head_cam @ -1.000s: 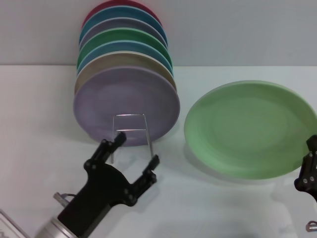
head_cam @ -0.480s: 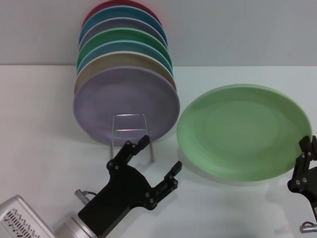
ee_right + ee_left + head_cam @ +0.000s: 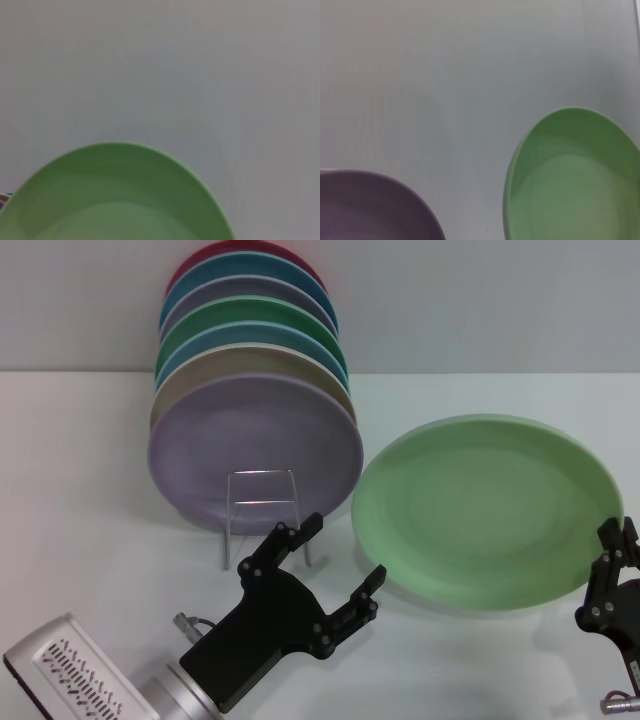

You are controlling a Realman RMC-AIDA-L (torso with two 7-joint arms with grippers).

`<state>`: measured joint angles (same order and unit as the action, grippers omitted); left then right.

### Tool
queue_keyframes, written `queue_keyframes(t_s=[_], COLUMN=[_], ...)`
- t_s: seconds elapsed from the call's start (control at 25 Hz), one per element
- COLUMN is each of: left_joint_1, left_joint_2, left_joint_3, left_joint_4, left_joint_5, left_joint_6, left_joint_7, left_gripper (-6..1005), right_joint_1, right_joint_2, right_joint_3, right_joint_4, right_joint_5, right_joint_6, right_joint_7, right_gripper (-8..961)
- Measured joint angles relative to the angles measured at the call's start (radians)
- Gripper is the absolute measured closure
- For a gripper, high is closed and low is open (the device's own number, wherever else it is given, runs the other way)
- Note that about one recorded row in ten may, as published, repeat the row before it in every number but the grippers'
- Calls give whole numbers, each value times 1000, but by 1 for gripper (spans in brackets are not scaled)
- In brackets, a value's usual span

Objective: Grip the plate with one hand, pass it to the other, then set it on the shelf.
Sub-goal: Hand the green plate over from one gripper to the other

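Both my arms had closed in over the last second: my right gripper (image 3: 612,565), clenched on the plate (image 3: 485,508) at its near right edge, had carried it leftward above the table (image 3: 80,470), while my left gripper (image 3: 340,555), fingers spread wide, had advanced beside the shelf (image 3: 262,502) toward the plate's left rim. Handover looked imminent.

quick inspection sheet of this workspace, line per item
surface: white table, bare where visible
job's things: light green plate held tilted off the table at its right edge; wire shelf with its front loop free
clutter: stack of coloured plates upright behind the loop, lilac plate in front
grippers: left gripper open, near the green plate's left edge, not touching; right gripper at the plate's right rim
cables: short lead by the left wrist
surroundings: plain grey wall
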<state>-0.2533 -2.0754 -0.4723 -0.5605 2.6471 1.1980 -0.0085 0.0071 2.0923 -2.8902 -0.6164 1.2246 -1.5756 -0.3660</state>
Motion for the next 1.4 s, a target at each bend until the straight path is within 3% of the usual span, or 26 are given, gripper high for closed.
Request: queue_keyframes(t_s=[0.52,1.4], left_joint_1=[-66,-81], left_joint_2=[2,1], left_joint_3=[-27,-102], left_joint_4=[-1,-37], left_joint_5=[-7,-4], left_joint_6=[-80,-175], left_joint_7=[-75,-68], left_gripper=[216,217], right_joint_1=[-4,8], right_joint_2=[0,0], right_joint_3=[-1,-1], right_joint_4=[6,-44], right_joint_5=[-12,26], right_joint_6=[3,7], right_joint_7=[-2,-150], right_gripper=[936,937])
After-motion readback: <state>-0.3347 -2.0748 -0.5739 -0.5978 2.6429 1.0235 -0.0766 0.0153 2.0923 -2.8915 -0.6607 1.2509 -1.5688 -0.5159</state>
